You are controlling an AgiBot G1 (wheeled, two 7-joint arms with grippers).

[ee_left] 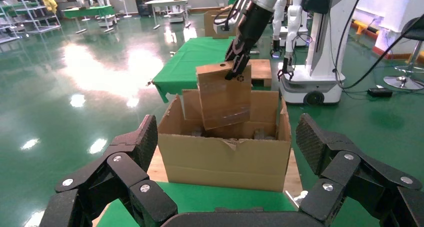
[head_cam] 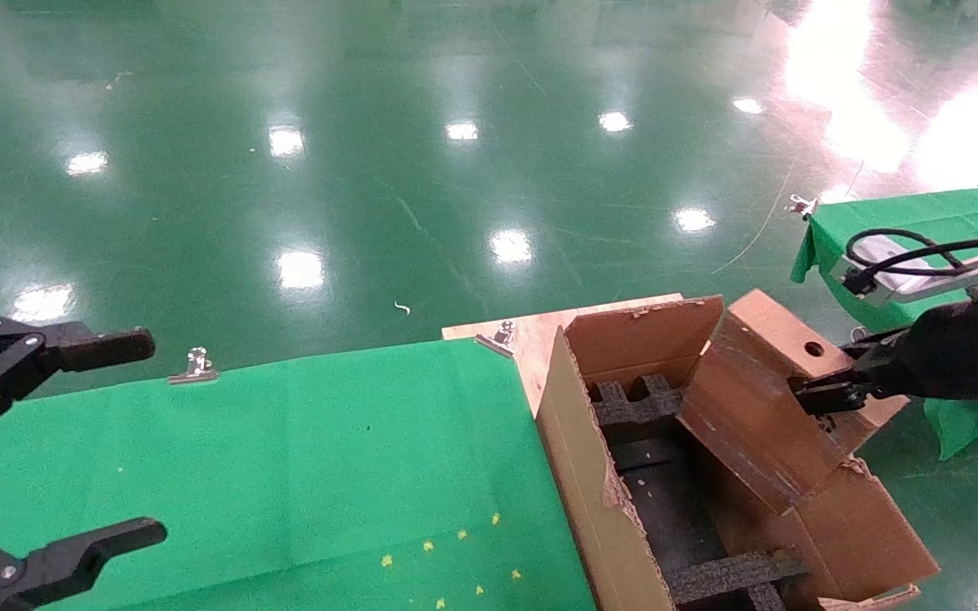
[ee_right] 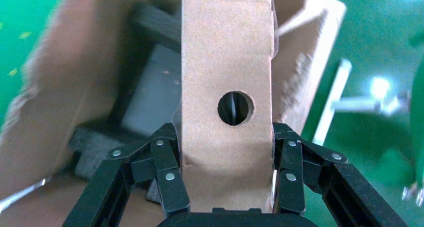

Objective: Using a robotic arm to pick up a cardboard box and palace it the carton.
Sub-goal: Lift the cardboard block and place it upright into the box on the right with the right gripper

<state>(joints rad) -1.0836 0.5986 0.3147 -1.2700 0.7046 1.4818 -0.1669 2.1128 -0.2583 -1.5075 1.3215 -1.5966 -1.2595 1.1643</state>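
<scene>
My right gripper [head_cam: 829, 395] on the white and silver robotic arm is shut on the small brown cardboard box [head_cam: 765, 382], near the end with its round hole [ee_right: 235, 107]. The box hangs tilted over the carton's right side, and in the left wrist view the cardboard box [ee_left: 222, 99] has its lower end inside the carton's opening. The large torn-flapped carton [head_cam: 578, 475] stands at the table's right end, with black foam dividers [head_cam: 637, 403] inside. My left gripper [head_cam: 128, 441] stays open and empty at the far left above the green cloth.
A green cloth [head_cam: 285, 458] covers the table, fastened by metal clips [head_cam: 193, 367]. A bare wooden corner [head_cam: 531, 335] shows behind the carton. A second green-covered table [head_cam: 922, 221] stands at the right. Glossy green floor lies beyond, and a white robot base [ee_left: 315, 62] stands behind the carton.
</scene>
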